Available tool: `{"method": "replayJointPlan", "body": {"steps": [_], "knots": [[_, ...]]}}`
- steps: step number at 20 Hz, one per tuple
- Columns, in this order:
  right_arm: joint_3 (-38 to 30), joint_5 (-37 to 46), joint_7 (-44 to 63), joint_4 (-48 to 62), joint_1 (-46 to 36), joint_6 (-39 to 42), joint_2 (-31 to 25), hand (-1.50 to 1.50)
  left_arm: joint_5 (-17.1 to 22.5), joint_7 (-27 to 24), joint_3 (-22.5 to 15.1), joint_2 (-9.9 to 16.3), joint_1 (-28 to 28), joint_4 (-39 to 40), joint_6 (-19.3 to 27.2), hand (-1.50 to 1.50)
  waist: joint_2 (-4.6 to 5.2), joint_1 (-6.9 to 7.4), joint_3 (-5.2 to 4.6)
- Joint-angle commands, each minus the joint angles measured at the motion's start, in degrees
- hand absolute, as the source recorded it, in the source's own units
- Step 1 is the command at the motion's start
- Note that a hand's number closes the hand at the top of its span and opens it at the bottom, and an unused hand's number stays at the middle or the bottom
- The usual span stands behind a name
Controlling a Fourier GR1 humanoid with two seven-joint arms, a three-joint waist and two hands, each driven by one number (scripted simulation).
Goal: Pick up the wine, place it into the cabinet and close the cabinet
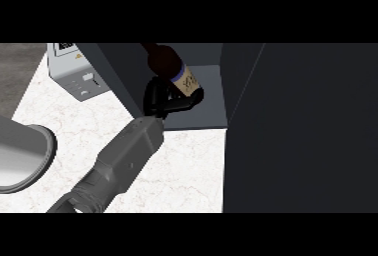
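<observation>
One open cabinet door [303, 125] beside wine [171, 65]

Dim cabinet, bright counter.
I see the hand [164, 102] nearly lost against the dark cabinet interior [210, 95] around and right of it, while the marble counter [181, 165] below it is evenly, softly lit; no glare there, edges slightly soft.
</observation>
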Motion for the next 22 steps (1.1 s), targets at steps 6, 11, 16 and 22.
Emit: {"method": "replayJointPlan", "body": {"steps": [6,11,16,22], "knots": [[0.9,1.5,-0.5,2.8,-3.8,-1.2,0.7,-1.50,0.8,-3.3,1.8,-0.1,0.2,5.8,-3.0,1.50,0.28,-0.04,-0.03],[-0.1,0.1,-0.9,0.2,0.7,0.5,-0.2,-1.50,1.6,-9.1,4.1,-0.1,1.3,7.6,-3.3,1.50,0.31,-0.35,-0.01],[-0.2,0.9,2.8,-1.2,-2.5,-1.9,-0.7,-1.50,0.0,-10.5,4.2,0.4,-1.5,6.8,-1.6,-1.50,-0.15,1.07,0.00],[-1.3,1.3,-0.2,1.2,-1.2,-0.9,-0.8,-1.50,-1.7,-14.3,2.4,1.2,3.1,2.0,-5.0,-1.50,-0.61,2.39,0.04]]}}
